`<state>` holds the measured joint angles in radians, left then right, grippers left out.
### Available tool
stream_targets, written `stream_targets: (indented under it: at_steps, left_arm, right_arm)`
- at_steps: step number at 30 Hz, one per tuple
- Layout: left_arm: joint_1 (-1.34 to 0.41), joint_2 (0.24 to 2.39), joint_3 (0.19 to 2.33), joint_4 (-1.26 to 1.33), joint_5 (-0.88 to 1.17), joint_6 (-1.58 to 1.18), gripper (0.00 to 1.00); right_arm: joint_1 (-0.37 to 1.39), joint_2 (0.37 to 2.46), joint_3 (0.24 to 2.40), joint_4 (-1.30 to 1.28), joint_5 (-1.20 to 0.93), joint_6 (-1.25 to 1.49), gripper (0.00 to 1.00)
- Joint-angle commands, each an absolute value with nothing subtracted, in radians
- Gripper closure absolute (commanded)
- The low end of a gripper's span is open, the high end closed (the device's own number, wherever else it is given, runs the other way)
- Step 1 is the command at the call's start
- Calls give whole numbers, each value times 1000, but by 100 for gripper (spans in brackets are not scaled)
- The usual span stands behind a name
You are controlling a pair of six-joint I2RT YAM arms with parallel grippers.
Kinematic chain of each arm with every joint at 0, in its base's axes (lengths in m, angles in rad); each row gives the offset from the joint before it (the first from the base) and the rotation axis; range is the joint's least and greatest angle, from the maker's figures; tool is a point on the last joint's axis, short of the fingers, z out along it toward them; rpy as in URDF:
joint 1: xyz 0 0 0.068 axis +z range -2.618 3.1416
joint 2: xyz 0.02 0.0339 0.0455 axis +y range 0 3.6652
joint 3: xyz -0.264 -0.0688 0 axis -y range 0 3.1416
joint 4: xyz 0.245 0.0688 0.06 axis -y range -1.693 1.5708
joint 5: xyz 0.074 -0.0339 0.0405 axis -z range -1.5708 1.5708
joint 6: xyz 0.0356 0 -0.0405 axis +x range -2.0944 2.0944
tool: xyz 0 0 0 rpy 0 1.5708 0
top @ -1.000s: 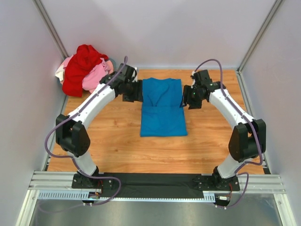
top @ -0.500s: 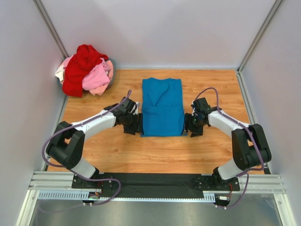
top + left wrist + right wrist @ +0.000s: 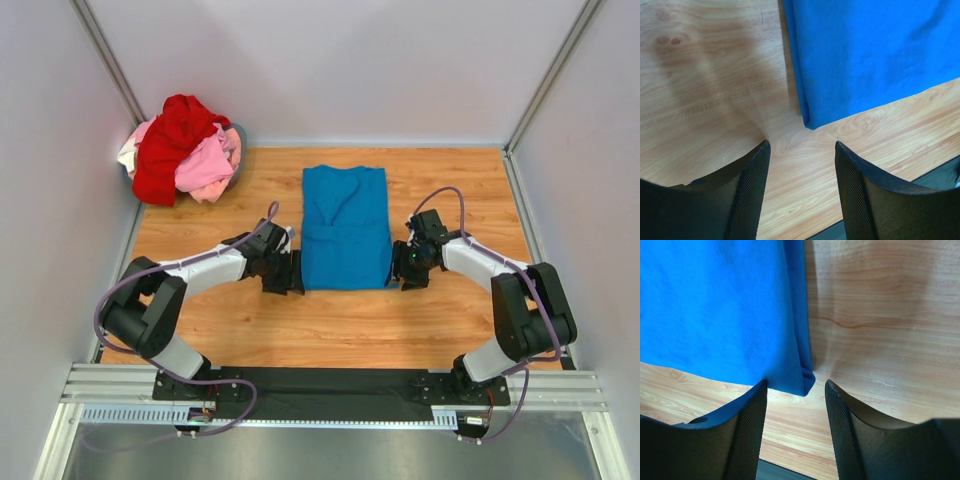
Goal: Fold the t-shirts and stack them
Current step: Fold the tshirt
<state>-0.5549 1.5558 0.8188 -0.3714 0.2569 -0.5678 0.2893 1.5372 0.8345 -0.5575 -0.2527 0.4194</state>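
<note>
The red t-shirt (image 3: 172, 145) partly buries the pink t-shirt (image 3: 207, 165). The blue t-shirt (image 3: 345, 230) runs lengthwise near-to-far, collar probably far; the left gripper (image 3: 801, 145) and right gripper (image 3: 796, 382) gape, empty.

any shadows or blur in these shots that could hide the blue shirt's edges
Left wrist view: the left gripper throws a soft shadow on the table up-left of it; the blue shirt corner is sharp. Right wrist view: a shadow band runs along the shirt's right edge above the right gripper; hem clear. Top external view: even light, no glare or blur.
</note>
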Motion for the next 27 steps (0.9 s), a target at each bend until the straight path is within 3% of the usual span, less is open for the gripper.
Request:
stream_targets:
  at_steps: [1, 9, 17, 23, 27]
  left_arm:
    - [-555, 1522, 795, -292, 259, -587, 38]
    - [-555, 1448, 758, -242, 215, -607, 36]
    - [-558, 1537, 761, -178, 221, -635, 34]
    - [-569, 1562, 746, -158, 215, -653, 41]
    - [-569, 1569, 732, -150, 215, -660, 52]
  right_arm:
    - [288, 1546, 827, -517, -242, 426, 49]
    - [288, 1562, 831, -509, -242, 426, 50]
    - [288, 1569, 818, -499, -242, 428, 51]
    - [288, 1563, 810, -502, -245, 429, 52]
    - [290, 1562, 805, -492, -250, 433, 54]
